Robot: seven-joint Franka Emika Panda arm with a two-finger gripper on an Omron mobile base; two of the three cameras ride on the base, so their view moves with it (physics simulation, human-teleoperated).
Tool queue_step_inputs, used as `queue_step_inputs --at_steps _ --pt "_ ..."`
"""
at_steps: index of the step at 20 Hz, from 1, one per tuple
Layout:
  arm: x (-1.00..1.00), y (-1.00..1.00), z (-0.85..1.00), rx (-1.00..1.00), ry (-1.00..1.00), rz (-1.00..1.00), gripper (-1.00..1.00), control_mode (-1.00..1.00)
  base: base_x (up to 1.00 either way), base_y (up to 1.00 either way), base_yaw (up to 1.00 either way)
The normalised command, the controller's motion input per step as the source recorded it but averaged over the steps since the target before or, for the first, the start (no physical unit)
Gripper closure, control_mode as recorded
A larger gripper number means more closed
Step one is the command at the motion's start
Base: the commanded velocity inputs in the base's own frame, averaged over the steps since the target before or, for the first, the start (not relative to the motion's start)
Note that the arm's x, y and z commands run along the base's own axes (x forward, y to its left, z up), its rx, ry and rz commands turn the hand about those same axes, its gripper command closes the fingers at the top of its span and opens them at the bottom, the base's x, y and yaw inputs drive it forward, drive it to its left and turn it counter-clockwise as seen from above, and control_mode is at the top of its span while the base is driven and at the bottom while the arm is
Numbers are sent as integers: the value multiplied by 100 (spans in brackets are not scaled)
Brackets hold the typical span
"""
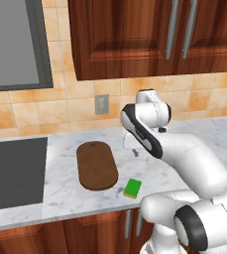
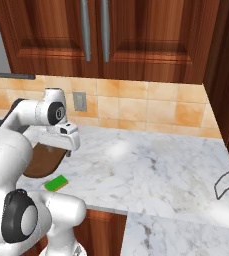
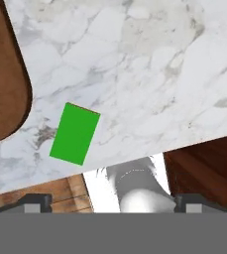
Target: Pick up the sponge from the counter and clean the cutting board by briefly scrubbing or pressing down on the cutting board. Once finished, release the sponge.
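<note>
While my gripper hangs empty above the counter, opening unclear, the sponge lies beside the cutting board; probably light and soft, best pinched across its short sides.

bare counter rings the sponge; cutting board just beside.
</note>
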Motion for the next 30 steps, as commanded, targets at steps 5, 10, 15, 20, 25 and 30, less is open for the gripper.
queue_step_inputs --at_steps 5,10,15,20,25,30 --pt "-24 7 -75 1 3 -22 -100 -100 0 0 0" --pt "-40 22 -78 0 0 -21 -100 -100 0 0 0" --pt "-40 26 -48 -1 -5 -17 -100 -100 0 0 0" --pt "0 14 -24 -1 -1 -18 -100 -100 0 0 0" --pt "1 6 -22 0 -5 -7 -100 -100 0 0 0" --pt "4 13 -12 0 -17 -2 -100 -100 0 0 0"
